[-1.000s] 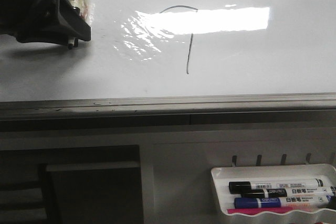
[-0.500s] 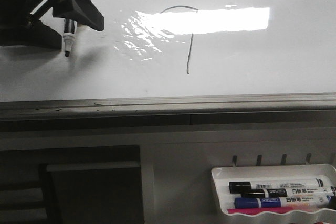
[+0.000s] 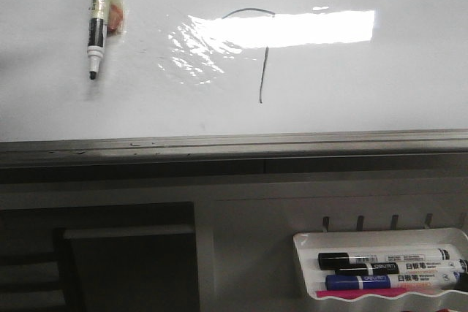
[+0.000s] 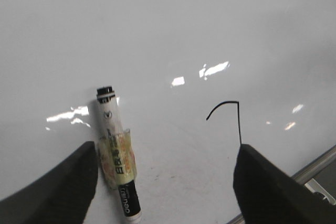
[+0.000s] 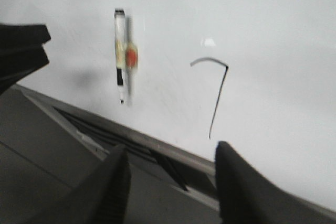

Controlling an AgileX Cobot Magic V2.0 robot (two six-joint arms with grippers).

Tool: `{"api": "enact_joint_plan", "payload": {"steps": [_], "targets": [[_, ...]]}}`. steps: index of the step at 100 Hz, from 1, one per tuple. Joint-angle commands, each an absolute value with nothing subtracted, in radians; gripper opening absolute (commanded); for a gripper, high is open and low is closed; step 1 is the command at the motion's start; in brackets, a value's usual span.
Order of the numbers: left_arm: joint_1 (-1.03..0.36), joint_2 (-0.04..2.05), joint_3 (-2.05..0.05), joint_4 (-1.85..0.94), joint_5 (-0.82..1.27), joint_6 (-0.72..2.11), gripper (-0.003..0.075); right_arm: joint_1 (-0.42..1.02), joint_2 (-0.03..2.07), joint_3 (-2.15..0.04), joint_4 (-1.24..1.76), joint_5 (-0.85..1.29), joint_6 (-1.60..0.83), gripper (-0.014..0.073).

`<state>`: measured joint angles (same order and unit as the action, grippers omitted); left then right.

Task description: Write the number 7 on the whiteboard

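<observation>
Gone from my front view is the left gripper [image 4: 165,192], which clamped the marker [image 3: 98,16] a moment ago; its jaws now gape wide, the marker lying loose on the whiteboard [image 3: 380,85] between them; the right gripper [image 5: 170,192] is open too; the number 7 [image 3: 261,52] stands finished mid-board; I judge the writing done.

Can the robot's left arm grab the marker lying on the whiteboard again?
Probably yes. The marker lies free on the whiteboard, between the open fingers of the left gripper, with nothing covering it. The number 7 sits off to the side.
</observation>
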<state>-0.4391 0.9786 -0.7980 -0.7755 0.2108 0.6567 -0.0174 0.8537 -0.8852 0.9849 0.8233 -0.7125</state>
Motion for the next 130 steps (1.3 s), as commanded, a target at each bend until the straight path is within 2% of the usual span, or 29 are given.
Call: {"api": "enact_joint_plan", "payload": {"steps": [1,9,13,18,21,34,44,58,78,130], "targets": [[-0.436,0.905,-0.831,-0.751,0.174,0.656,0.0414,-0.023,0.844,-0.911,1.131,0.714,-0.79,0.0111],[-0.436,0.854,-0.828,-0.719,0.186,0.656,0.0256,-0.023,0.837,-0.911,1.16,0.688,-0.869,-0.0067],[-0.436,0.824,-0.824,-0.712,0.193,0.656,0.0173,-0.023,0.824,-0.902,1.187,0.678,-0.907,-0.0063],[-0.436,0.788,-0.805,-0.711,0.197,0.656,0.0028,-0.023,0.8,-0.881,1.24,0.666,-1.003,-0.0059],[-0.436,0.767,-0.791,-0.709,0.197,0.658,-0.0019,-0.023,0.777,-0.863,1.273,0.66,-1.061,-0.0059],[-0.436,0.653,-0.692,-0.716,0.17,0.658,-0.002,-0.023,0.662,-0.718,1.381,0.591,-1.244,-0.006],[-0.436,0.541,-0.565,-0.743,0.06,0.658,-0.002,-0.023,0.543,-0.582,1.439,0.516,-1.318,-0.006],[-0.436,0.349,-0.393,-0.776,-0.084,0.658,-0.002,-0.023,0.348,-0.405,1.447,0.413,-1.322,-0.0064],[-0.436,0.157,-0.273,-0.83,-0.094,0.656,-0.002,-0.023,0.141,-0.253,1.447,0.352,-1.32,-0.0064],[-0.436,0.106,-0.256,-0.847,-0.086,0.656,-0.002,-0.023,0.095,-0.21,1.447,0.326,-1.32,-0.0064]]}}
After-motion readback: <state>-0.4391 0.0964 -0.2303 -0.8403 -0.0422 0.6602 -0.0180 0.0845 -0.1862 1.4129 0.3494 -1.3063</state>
